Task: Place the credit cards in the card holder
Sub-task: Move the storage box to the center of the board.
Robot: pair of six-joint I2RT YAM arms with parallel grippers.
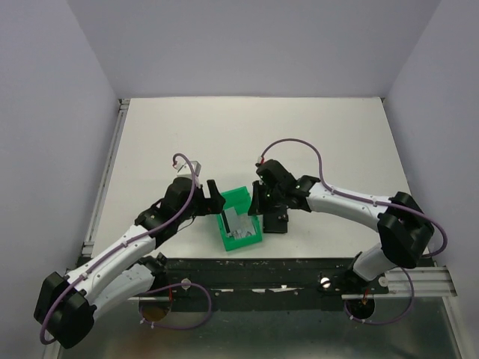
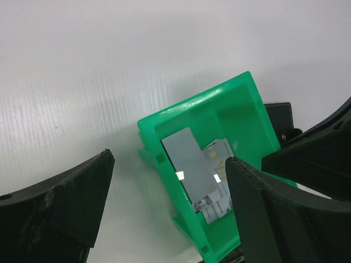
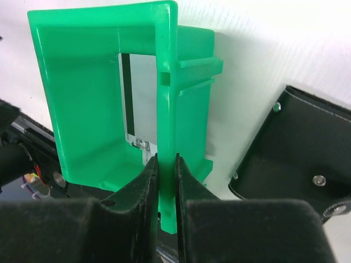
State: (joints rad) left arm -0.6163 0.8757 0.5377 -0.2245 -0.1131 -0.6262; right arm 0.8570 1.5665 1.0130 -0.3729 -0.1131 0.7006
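Top external view: a green bin (image 1: pixel 238 197) sits toward the middle of the worktop's (image 1: pixel 224 134) near edge, with both arms reaching in over it. The credit cards (image 1: pixel 238 224) are inside this bin, stacked loosely and overlapping. From the left wrist, a silvery-grey one lies uppermost, with paler printed ones partly showing from under it toward the bin's right side.

The card holder (image 1: pixel 276 222) lies flat on the worktop just beside the bin's right side, black and folded closed. The right wrist view shows a small light stud (image 3: pixel 319 179) on its outer face. Whether it touches the bin cannot be told.

The right hand (image 3: pixel 166 161) is clamped on the bin's right wall, one finger inside and one outside, pinching the green plastic near its rim.

The left hand (image 2: pixel 167 161) hovers over the bin's left side with its fingers spread wide apart, holding nothing. One finger is over bare worktop to the left of the bin, and the other is above the bin's interior, near the cards.
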